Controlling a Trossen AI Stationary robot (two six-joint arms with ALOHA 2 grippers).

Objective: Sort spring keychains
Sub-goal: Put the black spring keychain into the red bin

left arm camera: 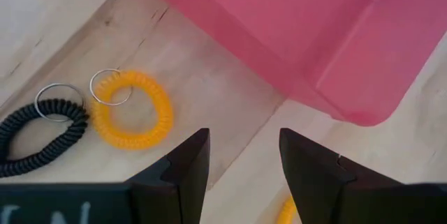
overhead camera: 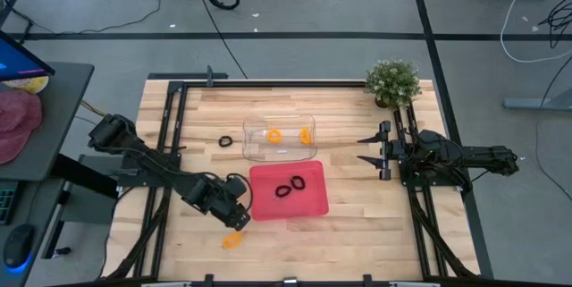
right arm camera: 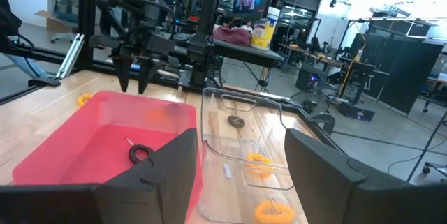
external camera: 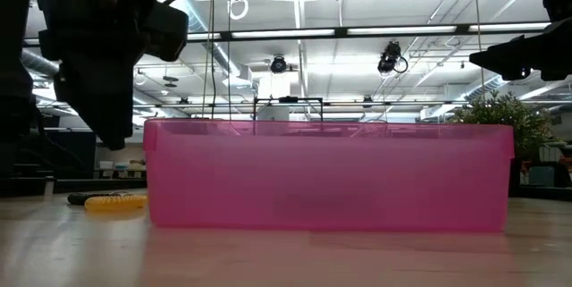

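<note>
Left gripper (overhead camera: 239,218), jaws spread and empty, hovers at lower centre beside the glossy pink tray (overhead camera: 308,205). Coiled orange keychain (left arm camera: 131,108) lies touching a ribbed black one (left arm camera: 38,137). Right gripper (overhead camera: 362,148) is spread.

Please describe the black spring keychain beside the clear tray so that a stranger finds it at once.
On the wooden table, find the clear tray next to the pink tray. Just off its end on the left arm's side lies the black spring keychain. Inside the clear tray lie orange keychains; other black ones lie inside the pink tray.
</note>
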